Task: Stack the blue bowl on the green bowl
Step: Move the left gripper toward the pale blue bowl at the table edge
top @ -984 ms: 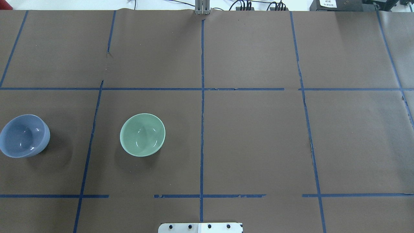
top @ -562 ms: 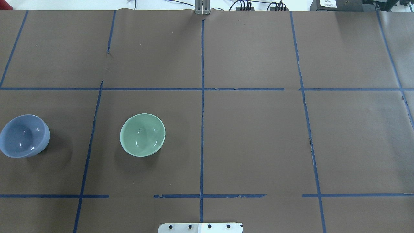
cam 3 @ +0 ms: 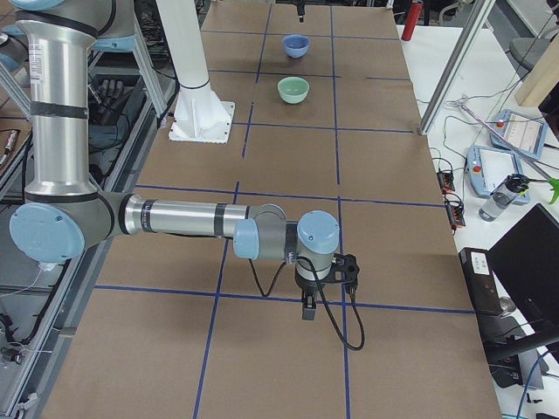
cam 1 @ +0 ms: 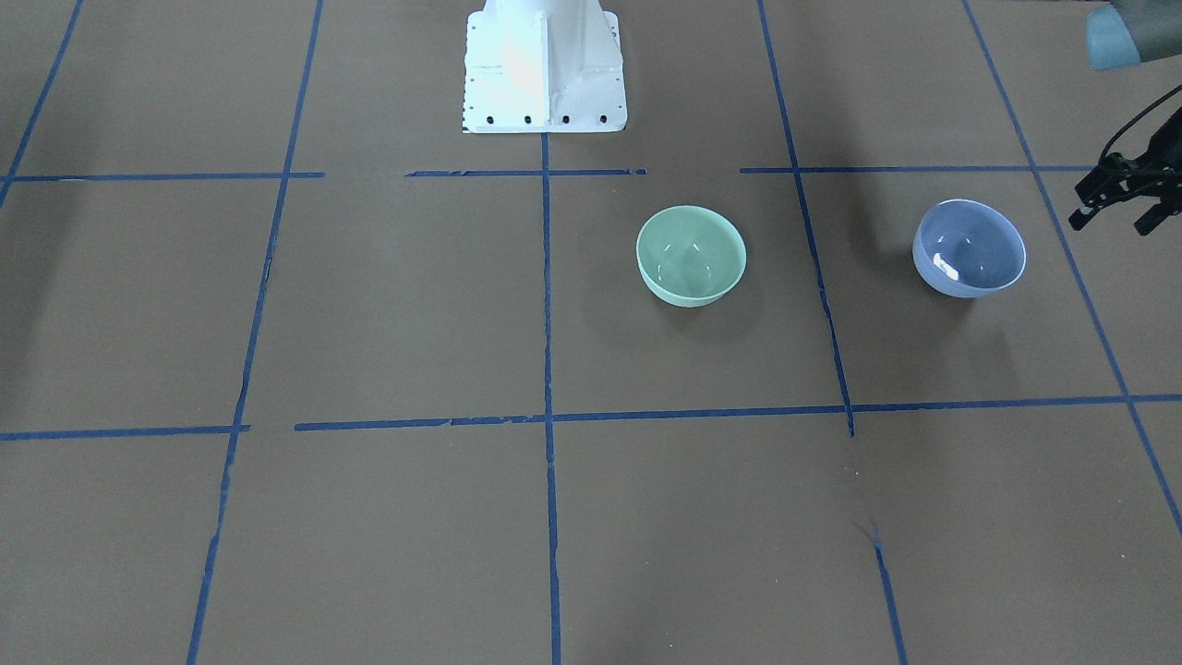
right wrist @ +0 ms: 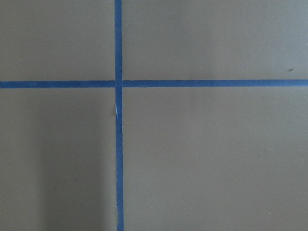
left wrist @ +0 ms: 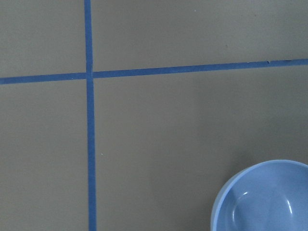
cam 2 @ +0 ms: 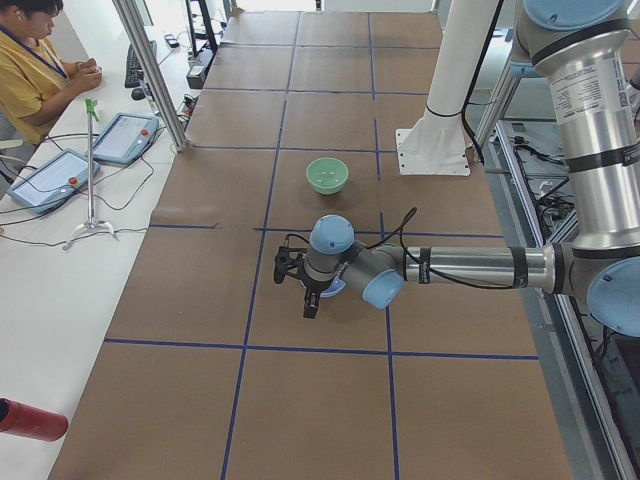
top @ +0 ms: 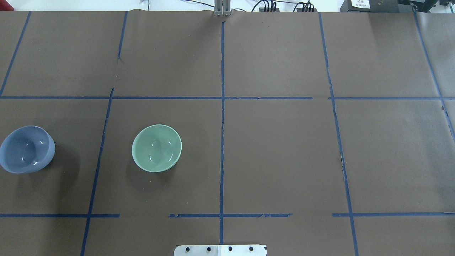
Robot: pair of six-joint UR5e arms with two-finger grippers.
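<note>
Front-facing view, one green bowl (cam 1: 691, 255) upright on the table (cam 1: 369, 305), one blue bowl (cam 1: 970, 247) well apart at its 3 o'clock, one left gripper (cam 1: 1115, 220) at the blue bowl's 3 o'clock, fingers released, right-end view, one right gripper (cam 3: 327, 284) over the table, fingers' state cannot tell.

Bright, even light from overhead; every view is sharp. Glare washes out the white base (cam 1: 543, 65). Small highlights glint inside the green bowl (top: 156, 148) and blue bowl (top: 26, 149), each casting a soft, faint shadow on the matte worktop (top: 284, 153).
</note>
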